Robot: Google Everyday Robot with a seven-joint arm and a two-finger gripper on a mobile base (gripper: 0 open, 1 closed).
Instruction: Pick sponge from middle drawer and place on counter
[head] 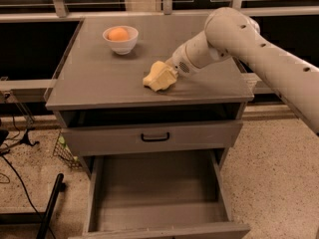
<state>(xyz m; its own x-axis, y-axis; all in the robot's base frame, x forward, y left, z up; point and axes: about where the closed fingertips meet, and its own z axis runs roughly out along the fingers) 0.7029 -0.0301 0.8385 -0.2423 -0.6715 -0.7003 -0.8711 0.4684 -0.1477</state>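
On my far left, a black stand leg and loose black cables lie on the speckled floor. A small wire basket sits just beside the grey cabinet's left side.

The smooth grey surface on top of the cabinet carries two groups of things. Near its back-left corner stands a small white round bowl with an orange ball resting in it. It is well apart from everything else.

Right of centre and close to the front edge, the small pale-yellow foam sponge rests on the surface. The hand is right against its upper right side, at the end of the thick off-white arm that reaches in from my right over the back-right corner. The hand's cream tip blends into the sponge, so I cannot tell whether it is pinching the foam or spread off it. Nothing lies between the sponge and the bowl.

Below the front edge is a dark gap, then a grey drawer front with a black bar handle. Under that, the wide grey middle drawer is pulled out towards me, showing a plain flat floor and low side walls.
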